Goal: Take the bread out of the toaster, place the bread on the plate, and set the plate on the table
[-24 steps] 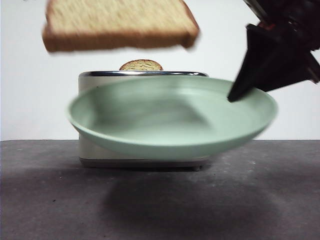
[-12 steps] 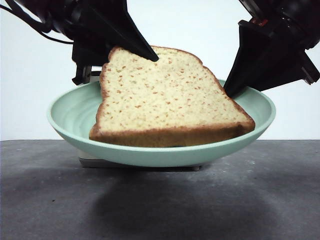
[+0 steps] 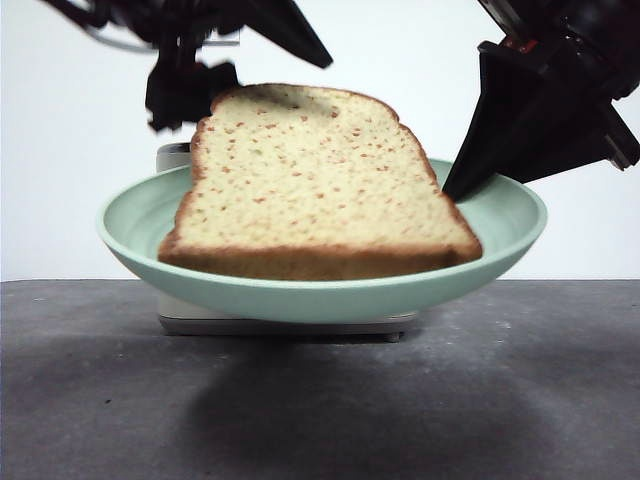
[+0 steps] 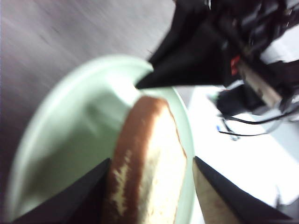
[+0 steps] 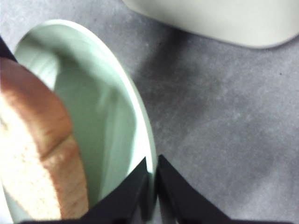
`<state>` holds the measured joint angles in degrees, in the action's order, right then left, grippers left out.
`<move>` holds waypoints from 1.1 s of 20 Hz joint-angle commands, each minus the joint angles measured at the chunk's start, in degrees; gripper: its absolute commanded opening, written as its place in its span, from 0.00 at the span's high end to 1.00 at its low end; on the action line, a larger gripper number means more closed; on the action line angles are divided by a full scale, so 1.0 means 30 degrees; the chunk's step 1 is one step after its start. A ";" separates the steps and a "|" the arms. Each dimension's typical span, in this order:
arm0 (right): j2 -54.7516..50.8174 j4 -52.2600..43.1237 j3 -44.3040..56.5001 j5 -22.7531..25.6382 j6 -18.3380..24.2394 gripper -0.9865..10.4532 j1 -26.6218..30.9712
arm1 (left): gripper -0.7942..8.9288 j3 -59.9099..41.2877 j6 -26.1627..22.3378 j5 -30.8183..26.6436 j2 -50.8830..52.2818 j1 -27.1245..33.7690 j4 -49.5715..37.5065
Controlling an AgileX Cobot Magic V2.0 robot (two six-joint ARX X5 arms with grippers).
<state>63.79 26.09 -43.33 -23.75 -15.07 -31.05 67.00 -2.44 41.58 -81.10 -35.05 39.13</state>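
Note:
The bread (image 3: 320, 195) lies tilted in the pale green plate (image 3: 135, 225), its flat face toward the camera. The plate hangs above the table (image 3: 520, 400), with my right gripper (image 3: 452, 192) shut on its right rim. The right wrist view shows both jaws of the right gripper (image 5: 150, 184) pinching the plate rim (image 5: 140, 116), with the bread (image 5: 32, 140) inside. My left gripper (image 3: 250, 70) hovers just above the bread's top and is open. In the left wrist view the bread (image 4: 149, 163) sits between the left gripper's (image 4: 149, 191) spread jaws. The toaster (image 3: 290, 322) stands behind the plate, mostly hidden.
The cream toaster body (image 5: 219, 18) stands on the grey table (image 5: 224, 140) close beyond the plate's rim. The other arm's black gripper (image 4: 187, 60) crosses the left wrist view at the plate's far rim.
The bread has come down into the plate. My left gripper has let go of it and risen above its top edge. The plate and right gripper have barely moved.

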 commanded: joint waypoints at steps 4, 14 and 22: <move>0.0160 -0.0211 -0.0168 -0.0073 -0.0197 0.91 -0.0124 | 0.62 0.2703 -0.1785 -0.3264 -0.0036 -0.1158 0.1749; 0.0852 -0.0590 -0.0168 0.0568 -0.0284 0.91 -0.0124 | 0.62 0.7424 -0.2025 -0.4707 0.1326 -0.1326 0.4874; 0.5479 -0.3351 -0.0168 0.0576 -0.0342 0.91 0.0102 | 0.63 0.8327 -0.1880 -0.7635 0.5085 -0.1326 0.5850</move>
<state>79.92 16.78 -43.33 -21.63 -15.29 -30.50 90.48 -8.01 18.65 -65.30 -38.50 57.28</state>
